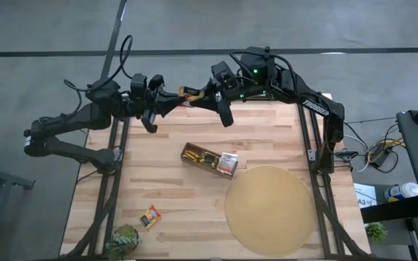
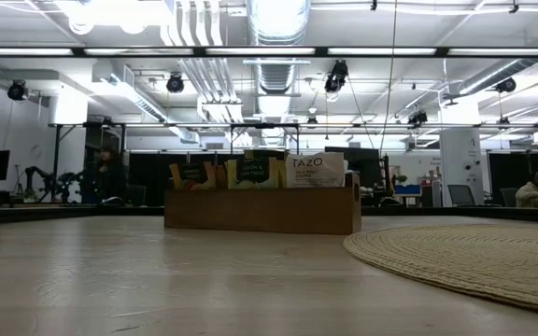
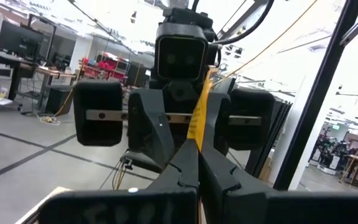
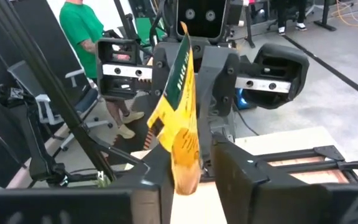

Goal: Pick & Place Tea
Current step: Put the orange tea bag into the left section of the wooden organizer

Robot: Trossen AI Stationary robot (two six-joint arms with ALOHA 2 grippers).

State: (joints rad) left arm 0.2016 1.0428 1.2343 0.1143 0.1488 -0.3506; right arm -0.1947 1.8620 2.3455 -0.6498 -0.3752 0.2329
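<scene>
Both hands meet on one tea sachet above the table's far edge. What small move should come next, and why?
Probably the left hand should open: it is shut on the yellow sachet, and the right hand now has its fingers on both sides, apparently taking it over.

Light comes from overhead: long ceiling strip lights [image 2: 250, 51] glare white in the low view, with a blown-out patch near the upper left. The wooden table [image 1: 158, 188] is evenly and brightly lit from above, and the arms cast only faint, soft shadows near its far edge. In the low view the near table surface is blurred, while the brown box [image 2: 261, 209] and the hall behind it look sharper. The left wrist view is washed out by strong backlight on one side, leaving the dark fingers [image 3: 185, 180] close to the lens as soft silhouettes. In the right wrist view the yellow sachet [image 4: 178, 130] is lit clearly, its lower tip blurred.
</scene>
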